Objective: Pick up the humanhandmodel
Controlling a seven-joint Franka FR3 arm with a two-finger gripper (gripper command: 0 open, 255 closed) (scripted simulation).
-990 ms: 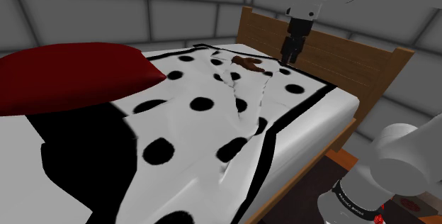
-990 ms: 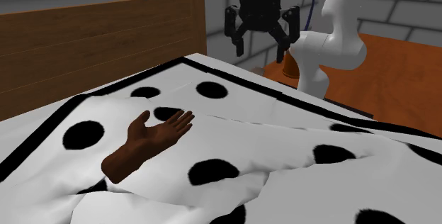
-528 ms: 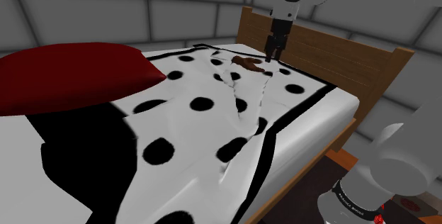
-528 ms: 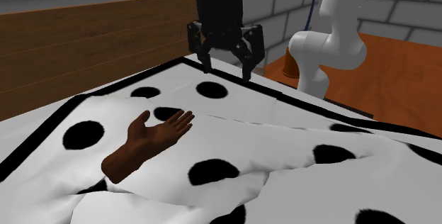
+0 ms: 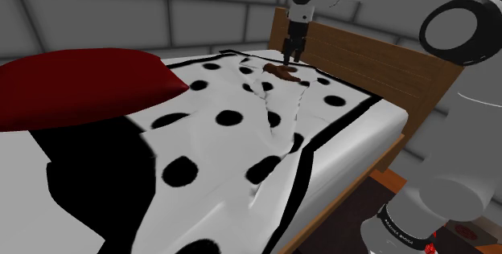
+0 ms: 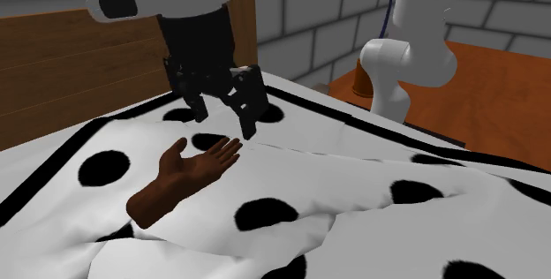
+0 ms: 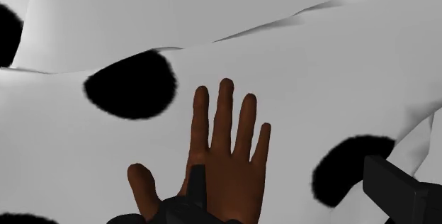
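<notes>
The hand model is a dark brown hand with a short forearm. It lies palm up on the white quilt with black dots, near the wooden headboard. In the shoulder view the hand model is a small brown shape at the bed's far end. My gripper hangs open just above the model's fingertips, touching nothing. In the wrist view the hand model lies below my gripper, its palm under one finger and the other finger well off to the side.
A large dark red pillow lies at the shoulder view's left. The headboard rises just behind the gripper. The arm's base stands on an orange-brown surface beside the bed. Grey block walls surround the bed.
The gripper has travelled along the headboard toward the shoulder view's left and come down, from beyond the bed's corner to just over the hand model's fingers. It stayed open. The model has not moved.
</notes>
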